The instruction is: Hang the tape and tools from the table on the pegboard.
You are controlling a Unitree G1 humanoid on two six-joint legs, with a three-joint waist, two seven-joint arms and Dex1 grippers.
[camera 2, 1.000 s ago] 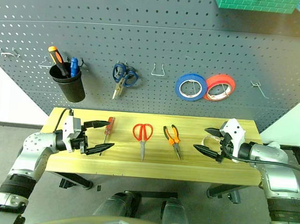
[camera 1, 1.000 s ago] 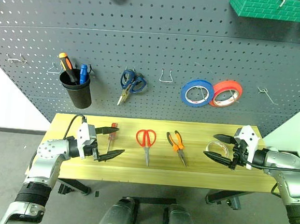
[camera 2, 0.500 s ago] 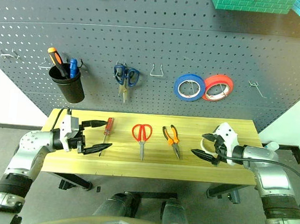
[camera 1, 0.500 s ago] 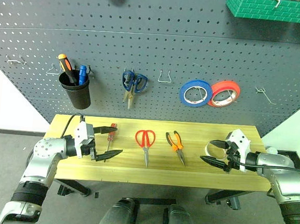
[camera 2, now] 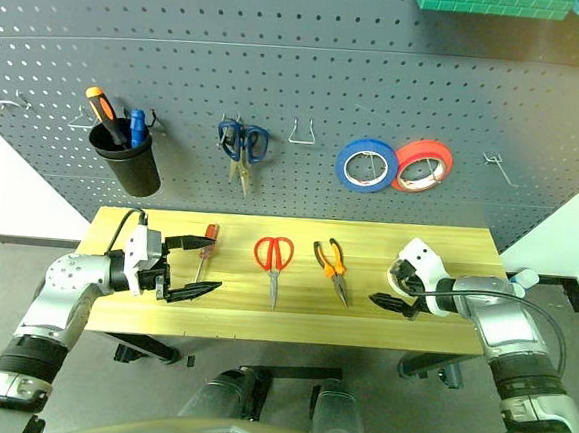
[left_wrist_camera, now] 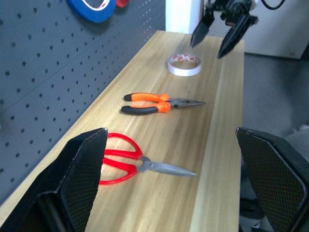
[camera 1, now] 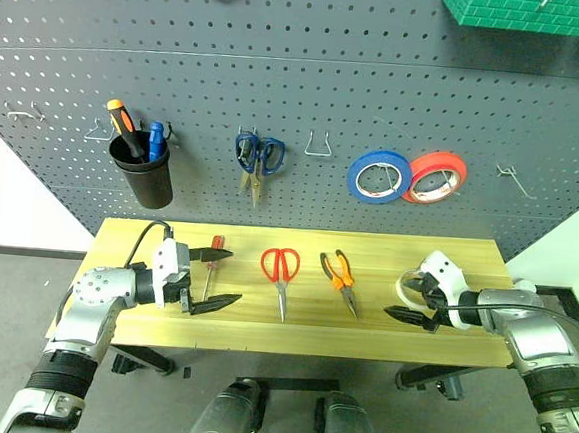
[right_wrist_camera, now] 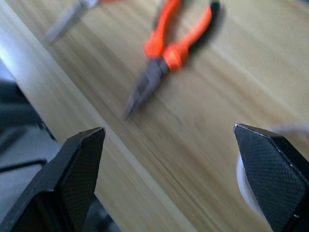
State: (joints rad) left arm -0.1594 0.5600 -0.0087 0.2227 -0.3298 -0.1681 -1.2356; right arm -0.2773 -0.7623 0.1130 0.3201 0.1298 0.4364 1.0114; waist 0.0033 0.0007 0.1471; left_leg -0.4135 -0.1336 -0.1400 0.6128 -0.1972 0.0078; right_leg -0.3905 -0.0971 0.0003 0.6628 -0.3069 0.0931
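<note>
Whitish tape [left_wrist_camera: 184,65] lies flat near the right end of the table [camera 1: 261,325], and that's where the action is: the right gripper [camera 1: 410,298] hangs right over it, fingers spread wide, one tip over the roll's hole and the other in front of the roll as the head views show it. Nothing gripped yet. Whether a finger already touches the roll, I can't tell.

Over on the left, the left gripper [camera 1: 210,279] hovers well above the wood with its fingers wide apart too, straddling the screwdriver [camera 1: 212,263] without holding it. Scissors [camera 1: 280,273] and pliers [camera 1: 338,279] lie between the two arms, side by side, untouched.

So this reads as the very start, the reach for the tape, with all four items on the table and none hung. Up on the pegboard [camera 1: 300,87], a bare hook [camera 1: 320,145] waits between the blue scissors [camera 1: 255,158] and the blue roll [camera 1: 380,178], another hook [camera 1: 511,178] right of the red roll [camera 1: 436,179].

Next call: settle the right fingers across the roll's rim, close, then lift clear. A thin, light ring like that could skid or tip if only one finger meets it first.
</note>
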